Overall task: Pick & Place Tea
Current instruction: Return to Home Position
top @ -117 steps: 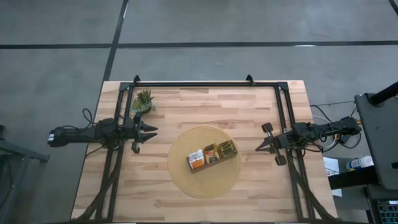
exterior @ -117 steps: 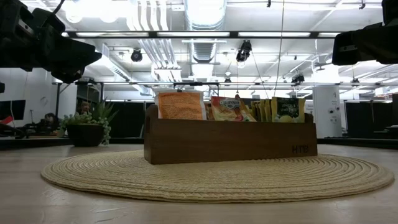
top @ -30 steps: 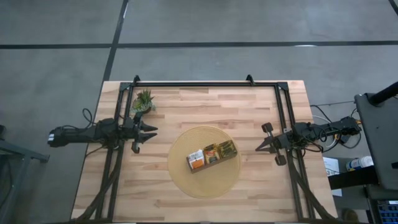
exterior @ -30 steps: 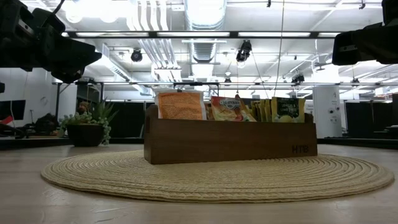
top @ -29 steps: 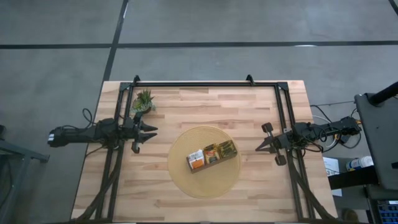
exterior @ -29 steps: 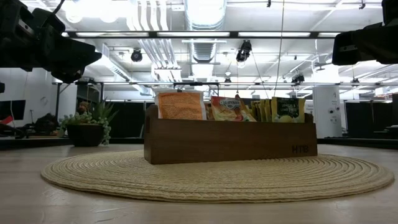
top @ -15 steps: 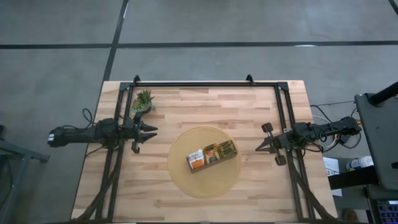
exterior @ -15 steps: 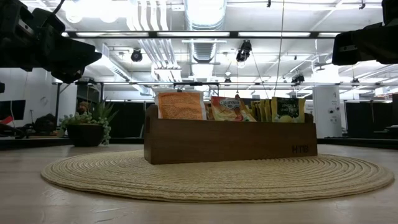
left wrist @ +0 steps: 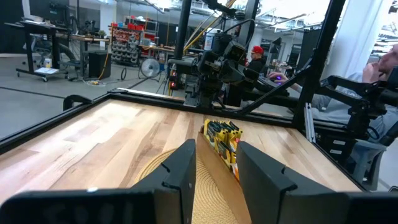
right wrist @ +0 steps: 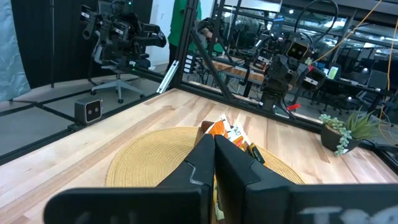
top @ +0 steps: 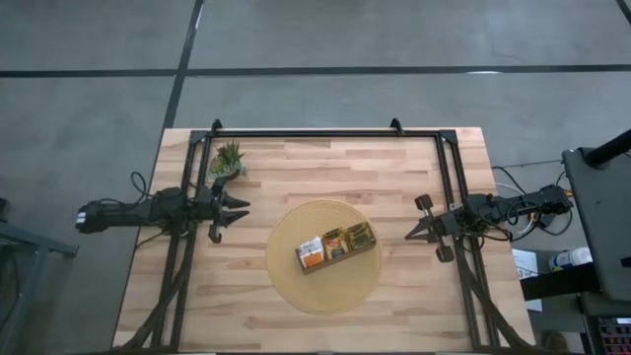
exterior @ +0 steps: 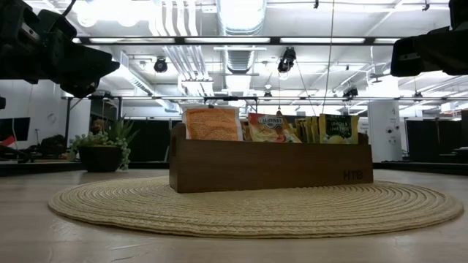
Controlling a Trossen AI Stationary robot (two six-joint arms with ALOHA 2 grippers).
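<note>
The tea (top: 336,245) stands as upright sachets, orange-brown, white-and-orange and yellow-green (exterior: 267,126), in a dark wooden tray (exterior: 270,166). The tray rests on a round woven mat (top: 323,256) at the table's middle. My left gripper (top: 240,208) hovers at the table's left side, open, pointing level toward the tray (left wrist: 219,144). My right gripper (top: 411,234) hovers at the right side, shut, with the sachets (right wrist: 225,129) beyond its fingertips. Neither gripper is near the tea.
A small spiky green potted plant (top: 227,160) stands at the far left, just beyond my left gripper. A black metal frame (top: 325,132) runs along the table's far edge and down both sides. Bare wood lies around the mat.
</note>
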